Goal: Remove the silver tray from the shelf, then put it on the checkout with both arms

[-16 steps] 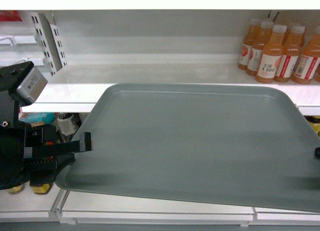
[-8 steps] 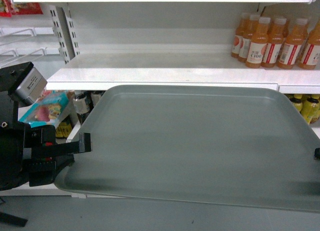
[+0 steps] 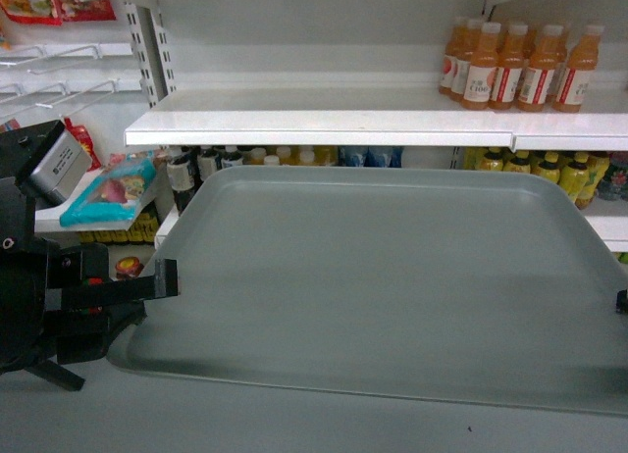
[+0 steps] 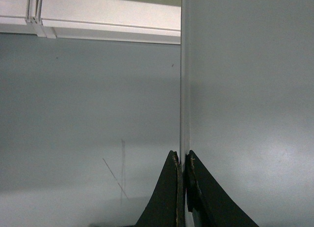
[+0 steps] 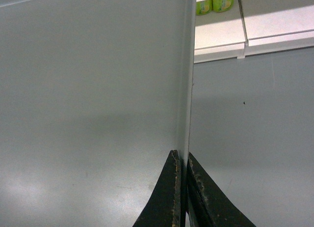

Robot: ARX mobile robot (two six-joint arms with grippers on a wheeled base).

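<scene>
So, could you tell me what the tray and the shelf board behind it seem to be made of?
The silver tray looks like matte grey-green plastic or coated metal: even dull sheen, soft reflections, thin rolled rim; which one is unclear. The shelf looks like glossy white painted metal, given its bright reflections, crisp front lip and slotted uprights.

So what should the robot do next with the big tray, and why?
Probably keep backing away level, then turn toward the checkout, which isn't in view. The silver tray is clear of the shelf, over grey floor, with the left gripper and right gripper pinching its side rims.
</scene>
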